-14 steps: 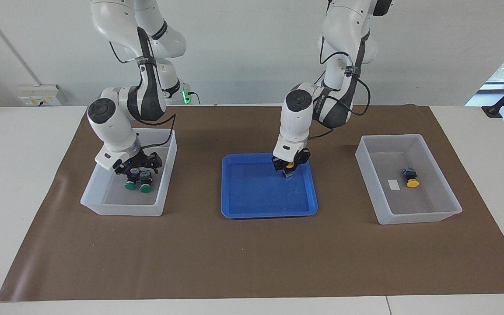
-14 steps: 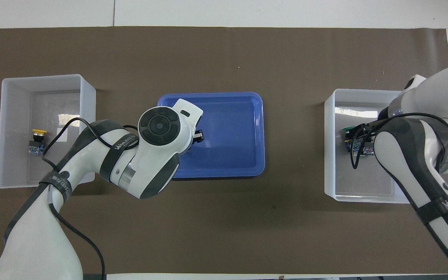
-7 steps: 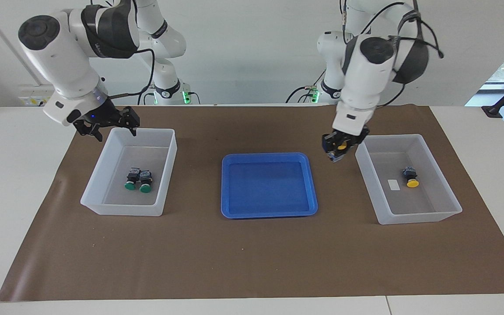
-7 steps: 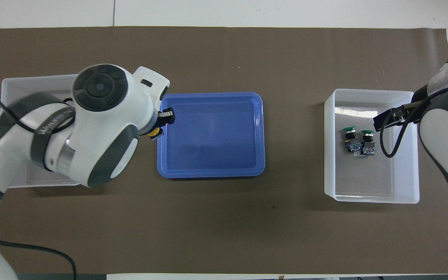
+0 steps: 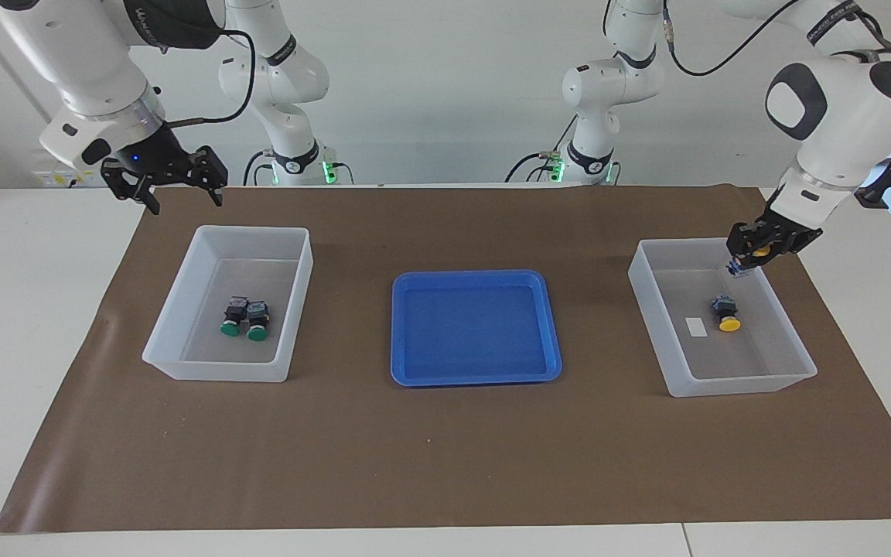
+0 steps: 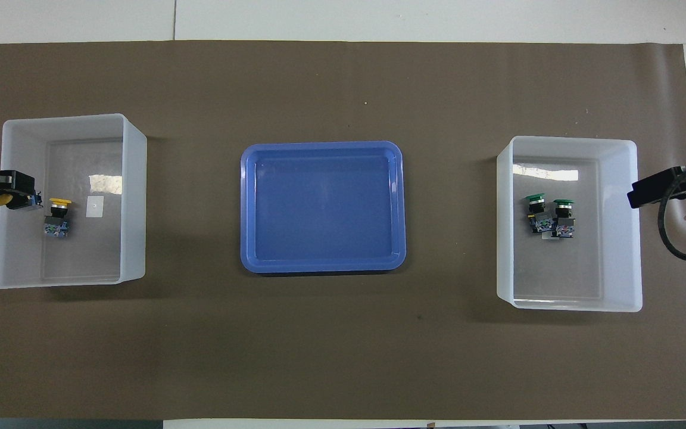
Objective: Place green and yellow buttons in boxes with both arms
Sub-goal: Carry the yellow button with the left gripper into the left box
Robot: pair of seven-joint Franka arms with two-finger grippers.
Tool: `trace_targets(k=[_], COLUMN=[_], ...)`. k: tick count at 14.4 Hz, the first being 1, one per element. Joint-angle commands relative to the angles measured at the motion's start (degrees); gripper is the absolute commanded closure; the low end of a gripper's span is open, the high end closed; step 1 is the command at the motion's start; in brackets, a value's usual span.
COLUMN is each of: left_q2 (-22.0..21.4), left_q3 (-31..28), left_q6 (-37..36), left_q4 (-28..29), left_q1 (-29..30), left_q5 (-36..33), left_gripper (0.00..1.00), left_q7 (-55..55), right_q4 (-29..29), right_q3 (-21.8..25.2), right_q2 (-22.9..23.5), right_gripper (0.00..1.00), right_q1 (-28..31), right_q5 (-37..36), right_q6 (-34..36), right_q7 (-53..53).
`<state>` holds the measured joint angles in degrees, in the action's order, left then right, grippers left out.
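My left gripper is shut on a yellow button and holds it in the air over the edge of the translucent box at the left arm's end; the overhead view shows this gripper over that box's wall. A second yellow button lies in this box beside a white label. Two green buttons lie side by side in the other box, at the right arm's end. My right gripper is open and empty, raised over the mat by that box.
A shallow blue tray with nothing in it sits in the middle of the brown mat, between the two boxes. Both arm bases stand at the table's edge by the wall.
My left gripper lifted the yellow button out of the blue tray and carried it over to the box at its end. My right gripper left the green buttons in their box and rose away.
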<state>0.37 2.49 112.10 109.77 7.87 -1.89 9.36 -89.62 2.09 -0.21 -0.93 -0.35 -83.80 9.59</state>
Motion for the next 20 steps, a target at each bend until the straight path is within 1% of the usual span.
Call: trace_targets(k=[1,3,4,5,6,7,8,11,12,13,14,17,18,20], left_q2=[-2.7,-1.4,0.5,1.6,1.8,2.0,2.0,2.4,2.8,2.8,2.9,2.8,2.6,3.1], left_q3=[0.6,0.7,0.7,0.5,0.6,0.7,0.8,0.7,0.7,0.7,0.7,0.7,0.7,0.8], left_q6=[12.5,19.2,19.5,18.1,14.5,10.7,8.7,9.0,9.4,9.9,10.2,8.7,6.3,-1.3], left_q4=[13.7,18.1,18.2,18.2,17.8,16.9,16.4,16.5,16.4,16.3,15.9,14.2,12.3,4.8], left_q1=[-1.1,-1.5,-3.1,-5.2,-5.7,-5.8,-6.5,-6.8,-6.2,-6.0,-5.9,-5.1,-5.1,-5.2], left_q5=[0.7,0.7,0.3,0.0,-0.6,-3.5,-4.3,-4.9,-4.9,-4.9,-4.9,-4.9,-4.9,-4.8], left_gripper=[1.00,1.00,1.00,1.00,1.00,1.00,1.00,1.00,0.88,0.14,0.00,0.00,0.00,0.00], left_q7=[0.5,0.6,1.5,3.0,3.2,3.2,3.2,3.2,3.2,3.8,5.0,6.0,6.0,5.9], right_q4=[-1.8,-1.7,-1.5,-1.5,-1.5,-1.5,-1.7,-2.1,-2.0,-2.0,-2.0,-1.4,-1.4,-1.5], right_q3=[-0.4,-0.4,-0.4,-0.4,-0.4,-0.5,-0.3,1.0,1.1,1.4,1.8,1.6,1.3,0.9], right_q2=[-0.9,-0.8,-0.8,-0.8,-0.8,-0.8,-0.8,-0.8,-0.5,-0.4,-0.2,0.6,0.6,0.2], right_gripper=[0.00,0.00,0.00,0.00,0.00,0.00,0.00,0.00,0.00,0.00,0.00,0.00,0.00,0.00], right_q1=[0.8,1.0,1.1,1.2,1.2,1.3,1.4,0.5,0.5,0.6,0.5,0.8,1.1,1.5], right_q5=[-0.5,-0.8,-1.6,-1.7,-1.8,-2.0,-1.8,-1.9,-2.0,-1.9,-1.9,-2.0,-2.0,-2.0], right_q6=[-1.2,-1.3,-1.4,-1.0,-1.0,-1.0,-1.0,-1.7,-2.3,-2.2,-2.3,-2.3,-2.2,-2.0], right_q7=[0.3,0.0,-0.1,-0.1,-0.1,-0.1,0.0,-0.1,-0.2,-0.2,-0.4,-0.4,-0.3,-0.2])
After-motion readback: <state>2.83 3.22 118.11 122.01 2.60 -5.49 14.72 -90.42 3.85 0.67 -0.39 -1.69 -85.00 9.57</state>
